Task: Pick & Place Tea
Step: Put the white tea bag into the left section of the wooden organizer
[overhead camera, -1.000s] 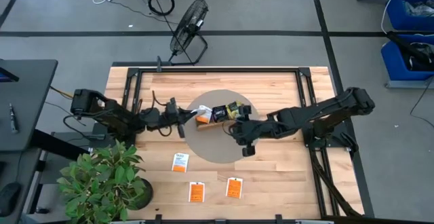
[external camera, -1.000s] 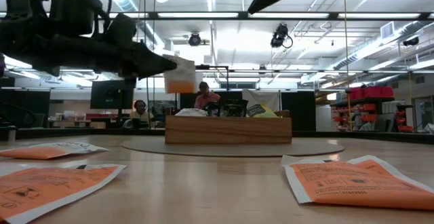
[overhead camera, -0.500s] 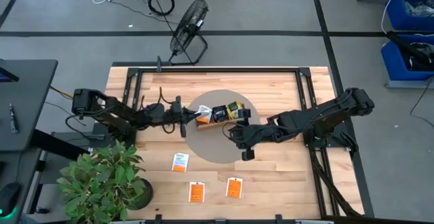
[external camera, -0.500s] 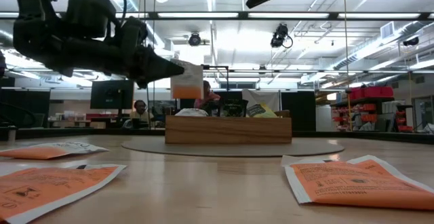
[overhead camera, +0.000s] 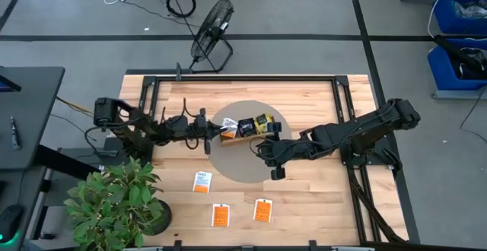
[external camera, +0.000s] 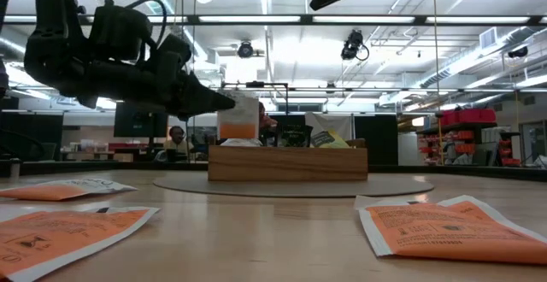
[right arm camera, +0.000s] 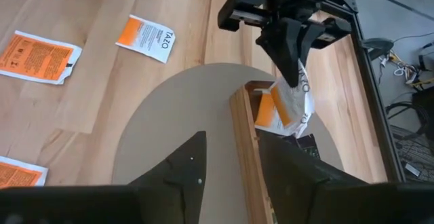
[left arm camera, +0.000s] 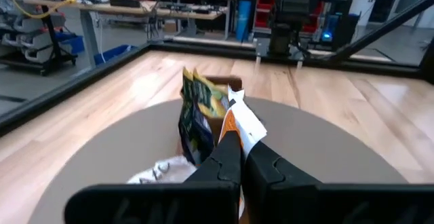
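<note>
- While the left arm is reaching in from the left side of the high view, the left hand (overhead camera: 211,131) is gripping a white-and-orange tea packet (right arm camera: 286,102), fingers pinched together on its upper edge.
- The packet is hanging above the left end of the wooden tray (overhead camera: 245,134), just over the tray's rim, as the low view (external camera: 239,118) is showing it at the centre of the frame.
- In the left wrist view, the same packet (left arm camera: 239,123) is standing upright between the dark fingers (left arm camera: 227,157), directly in front of a yellow-green packet (left arm camera: 198,100) sitting on edge in the tray.
- The tray is resting on a round grey mat (overhead camera: 236,171) at the centre of the tabletop (overhead camera: 319,198).
- Inside the tray, a dark packet (overhead camera: 246,126) and a yellow-green one (overhead camera: 262,122) are showing in the high view, right of centre.
- The right hand (overhead camera: 268,149) is hovering over the mat's right half, just below the tray in the high view; its fingers (right arm camera: 183,166) are standing apart, holding nothing.
- Three more packets are lying flat on the tabletop in the lower centre of the high view: a white-and-orange one (overhead camera: 202,182) and two orange ones (overhead camera: 221,215) (overhead camera: 262,210).
- A potted plant (overhead camera: 114,201) is occupying the lower left of the high view, beside the tabletop's edge.
- A floor fan (overhead camera: 211,27) is standing beyond the tabletop, upper centre of the high view.
</note>
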